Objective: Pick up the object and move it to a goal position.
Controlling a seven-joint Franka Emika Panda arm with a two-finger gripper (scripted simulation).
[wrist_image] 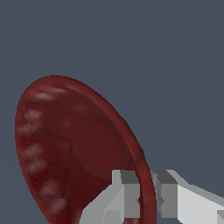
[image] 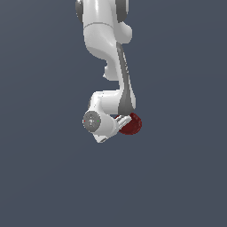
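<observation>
As the exterior view runs from its left to its right, the parts line up like this:

Arm: the white robot arm [image: 106, 40] comes down from the top of the exterior view, its last links folding toward the middle of the picture.

Hand: the hand [image: 124, 122] sits at the arm's lower end and points toward the exterior view's right. In the wrist view the hand [wrist_image: 146, 194] has one finger [wrist_image: 118, 197] inside the bowl and the other outside it, clamped on the rim between them.

Object: the object [image: 132, 125], a dark red bowl, is at the hand's tip, on the hand's right in the exterior view, against a plain dark grey background. Whether it rests on anything cannot be told.

Orientation: in the wrist view the object [wrist_image: 65, 144] is a shallow bowl held on edge, its hollow facing the camera and mottled with pale patches.

Long axis: there the rim draws a slanted oval, and the gripped stretch of rim passes between the fingers.
</observation>
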